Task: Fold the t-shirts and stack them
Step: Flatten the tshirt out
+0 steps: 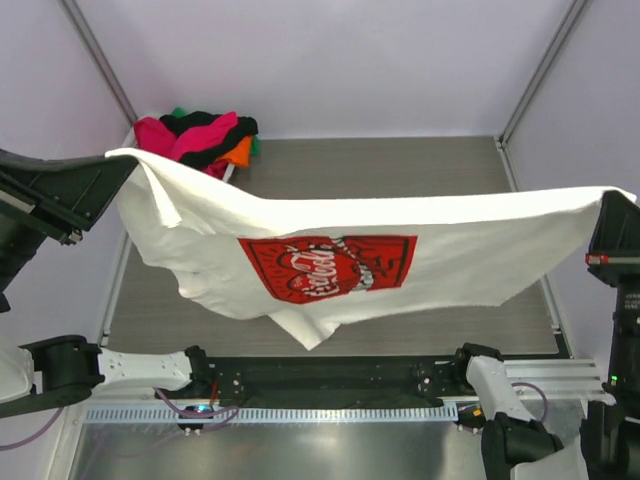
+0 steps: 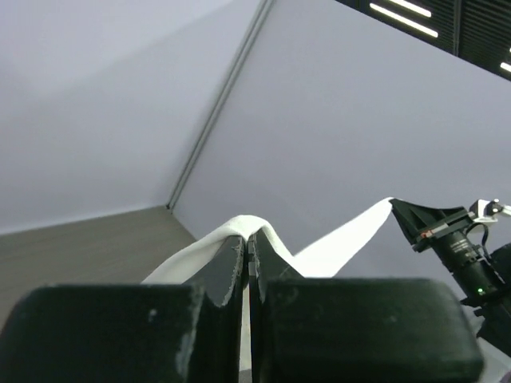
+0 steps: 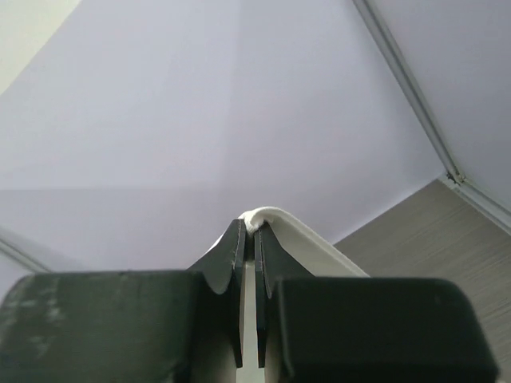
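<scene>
Grey wood-grain tabletop [image 1: 400, 170] and pale lilac walls are what you see around the work. A white t-shirt [image 1: 330, 225] with a red square print [image 1: 327, 266] on its chest hangs stretched in the air above the tabletop.

The left gripper [image 2: 248, 239] has its fingers pressed together on the shirt's upper left corner, and a fold of white cloth bulges over the tips. The right gripper [image 3: 249, 233] pinches the shirt's far right end the same way, with cloth curling over its closed fingers. Between the two the shirt sags, and its lower edge droops to a point beneath the print.

The shirt hides much of the tabletop under it. The print lies fairly flat, so its white Coca-Cola lettering can be read. From above, both arms run out of view at the shirt's two ends, but their black wrists and some white arm links show.

Just behind the shirt's upper left corner lies a pile of t-shirts [image 1: 200, 138], pink, black, orange and a bit of green, jumbled together. The white shirt covers the pile's lower part, but a bit of white rim shows that it sits in a container.
</scene>
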Controlling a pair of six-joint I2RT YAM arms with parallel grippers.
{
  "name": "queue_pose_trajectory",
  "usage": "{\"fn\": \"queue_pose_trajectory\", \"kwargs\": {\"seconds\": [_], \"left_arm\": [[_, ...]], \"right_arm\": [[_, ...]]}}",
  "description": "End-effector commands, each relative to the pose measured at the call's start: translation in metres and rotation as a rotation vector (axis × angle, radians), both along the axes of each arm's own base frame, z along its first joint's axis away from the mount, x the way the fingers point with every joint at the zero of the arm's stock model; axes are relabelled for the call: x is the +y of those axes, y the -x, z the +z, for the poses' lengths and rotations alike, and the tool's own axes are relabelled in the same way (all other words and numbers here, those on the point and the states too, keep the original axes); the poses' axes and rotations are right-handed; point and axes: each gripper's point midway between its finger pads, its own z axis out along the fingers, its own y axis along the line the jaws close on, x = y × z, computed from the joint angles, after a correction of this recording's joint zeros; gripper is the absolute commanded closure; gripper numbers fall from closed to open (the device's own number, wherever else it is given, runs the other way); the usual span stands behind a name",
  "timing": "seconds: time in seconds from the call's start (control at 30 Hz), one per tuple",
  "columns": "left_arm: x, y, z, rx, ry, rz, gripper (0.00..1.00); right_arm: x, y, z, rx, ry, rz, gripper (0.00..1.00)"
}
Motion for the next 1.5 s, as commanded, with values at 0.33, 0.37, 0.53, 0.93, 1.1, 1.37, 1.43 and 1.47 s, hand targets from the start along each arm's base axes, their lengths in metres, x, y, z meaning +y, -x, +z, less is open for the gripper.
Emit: {"fn": "queue_pose_trajectory", "kwargs": {"seconds": [0.33, 0.37, 0.53, 0.93, 1.1, 1.37, 1.43, 1.47], "left_arm": [[-0.087, -0.188, -0.083, 0.016, -0.564, 0.684, 0.94], [-0.100, -0.208, -0.109, 0.074, -0.583, 0.591, 0.94], [-0.060, -0.358, -0.241, 0.484, -0.661, 0.725, 0.86], [-0.073, -0.352, -0.425, 0.965, -0.783, 0.540, 0.00], [-0.066, -0.318, -0.460, 1.004, -0.765, 0.551, 0.00], [-0.089, -0.356, -0.508, 1.047, -0.730, 0.540, 0.06], [-0.097, -0.373, -0.509, 1.041, -0.714, 0.541, 0.07], [-0.103, -0.384, -0.523, 1.058, -0.723, 0.538, 0.09]], "right_arm": [[-0.073, -0.194, -0.135, 0.577, -0.026, -0.141, 0.99], [-0.079, -0.213, -0.169, 0.674, -0.042, -0.150, 0.99], [-0.109, -0.296, -0.309, 1.035, -0.093, -0.222, 0.96], [-0.087, -0.273, -0.362, 1.121, -0.081, -0.127, 0.01], [-0.033, -0.259, -0.407, 1.120, -0.091, 0.066, 0.01], [0.031, -0.214, -0.488, 1.180, -0.147, 0.323, 0.02], [0.034, -0.200, -0.507, 1.217, -0.155, 0.339, 0.02], [0.035, -0.197, -0.510, 1.215, -0.150, 0.346, 0.02]]}}
